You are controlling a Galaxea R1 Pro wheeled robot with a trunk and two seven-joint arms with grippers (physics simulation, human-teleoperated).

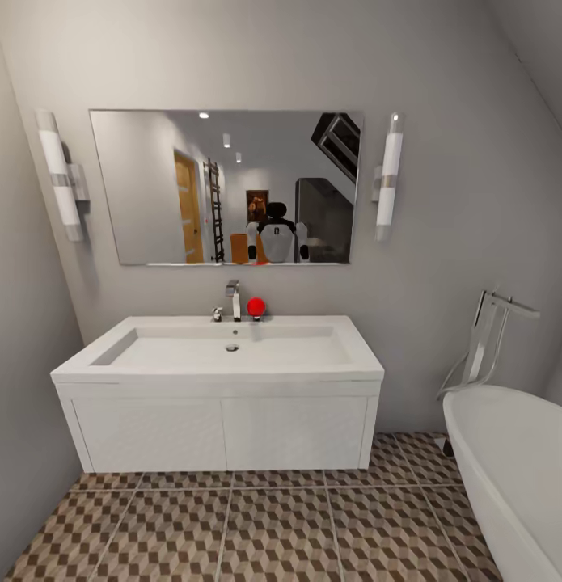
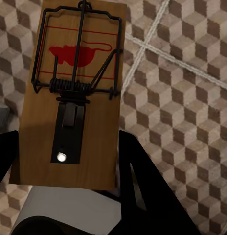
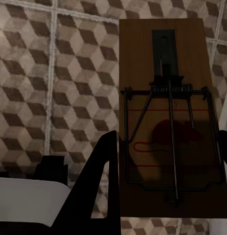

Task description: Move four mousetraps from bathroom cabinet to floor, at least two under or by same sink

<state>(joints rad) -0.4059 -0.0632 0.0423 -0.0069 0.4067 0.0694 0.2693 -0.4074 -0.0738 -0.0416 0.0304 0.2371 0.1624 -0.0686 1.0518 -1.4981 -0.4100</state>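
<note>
Mousetraps: one (image 2: pixel 74 98) gripped lengthwise between the left gripper (image 2: pixel 69 166) fingers, another (image 3: pixel 167 117) likewise clamped in the right gripper (image 3: pixel 165 181). Bathroom floor (image 1: pixel 272 533), cube-patterned, lies beneath; white sink (image 1: pixel 224 356) ahead.

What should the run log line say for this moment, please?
left tool: holds mousetrap | right tool: holds mousetrap | facing: sink | below: bathroom floor

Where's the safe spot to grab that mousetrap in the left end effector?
Probably by the long side edges at the plain end of the mousetrap, as the left end effector does here with a finger on each side. The board is thin and flat, and the spring and wire bar sit toward the far end.
</note>
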